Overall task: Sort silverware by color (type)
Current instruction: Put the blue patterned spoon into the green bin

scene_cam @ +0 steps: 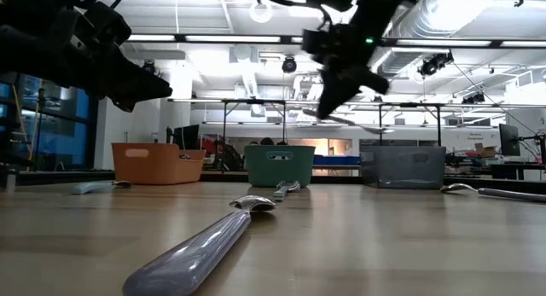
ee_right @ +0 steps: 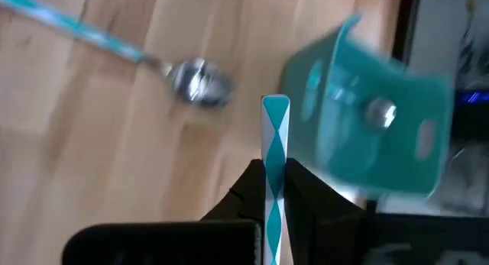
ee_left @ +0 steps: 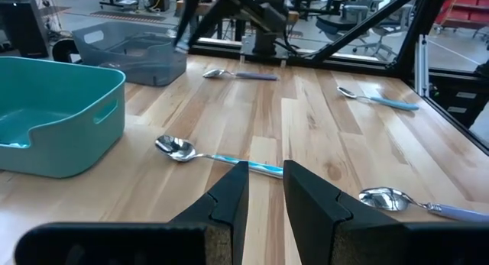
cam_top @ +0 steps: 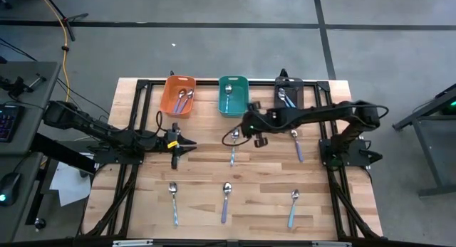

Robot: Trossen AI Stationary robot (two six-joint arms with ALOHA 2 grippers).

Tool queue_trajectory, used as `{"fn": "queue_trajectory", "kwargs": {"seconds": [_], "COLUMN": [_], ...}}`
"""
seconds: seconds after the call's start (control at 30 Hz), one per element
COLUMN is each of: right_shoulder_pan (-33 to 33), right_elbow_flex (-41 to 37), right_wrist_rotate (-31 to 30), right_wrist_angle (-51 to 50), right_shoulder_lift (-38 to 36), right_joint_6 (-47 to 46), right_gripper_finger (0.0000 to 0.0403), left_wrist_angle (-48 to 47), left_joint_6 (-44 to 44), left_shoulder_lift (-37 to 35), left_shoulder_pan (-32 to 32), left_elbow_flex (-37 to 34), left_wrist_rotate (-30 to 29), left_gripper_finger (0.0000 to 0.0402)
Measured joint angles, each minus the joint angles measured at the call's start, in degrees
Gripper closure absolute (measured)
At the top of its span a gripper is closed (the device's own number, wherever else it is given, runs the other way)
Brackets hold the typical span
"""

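High view shows the wooden table [cam_top: 206, 197] with the teal bin [cam_top: 233, 95] at its far edge, between an orange bin [cam_top: 178, 95] and a dark grey bin [cam_top: 288, 92]. Just in front of the teal bin, the right gripper [ee_right: 273, 190] pinches a teal spoon [ee_right: 274, 143] by its thin handle. That spoon looks light, stiff and slippery, so the flat handle is the best place to hold. Five more spoons lie on the table in front of the teal bin. The left gripper [ee_left: 265, 190] hangs in front of the orange bin, jaws a little apart, holding nothing

Pale smooth wooden tabletop [cam_top: 263, 197], spoons [ee_left: 218, 155] with glossy metal bowls and satin pastel handles, matt plastic teal bin [ee_left: 57, 120], translucent grey bin [ee_left: 137, 47]
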State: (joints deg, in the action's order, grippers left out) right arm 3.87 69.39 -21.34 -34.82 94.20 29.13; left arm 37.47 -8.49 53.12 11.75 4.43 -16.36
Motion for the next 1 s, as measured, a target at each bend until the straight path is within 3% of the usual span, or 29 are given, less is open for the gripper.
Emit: {"fn": "queue_trajectory", "kwargs": {"seconds": [0.7,1.0], "right_shoulder_pan": [13.16,15.05], "right_elbow_flex": [23.02,25.46], "right_wrist_rotate": [4.08,12.24], "right_wrist_angle": [-0.05,5.17], "right_shoulder_lift": [22.48,26.12], "right_joint_6": [32.96,40.3], "right_gripper_finger": [0.0398,0.0399], "left_wrist_angle": [-0.06,-0.06], "left_joint_6": [0.2,0.18], "left_shoulder_lift": [0.0,0.0], "left_shoulder_pan": [0.0,0.0], "left_elbow_flex": [0.0,0.0], "left_wrist_rotate": [-0.55,-0.59], "left_gripper_finger": [0.0326,0.0326]}}
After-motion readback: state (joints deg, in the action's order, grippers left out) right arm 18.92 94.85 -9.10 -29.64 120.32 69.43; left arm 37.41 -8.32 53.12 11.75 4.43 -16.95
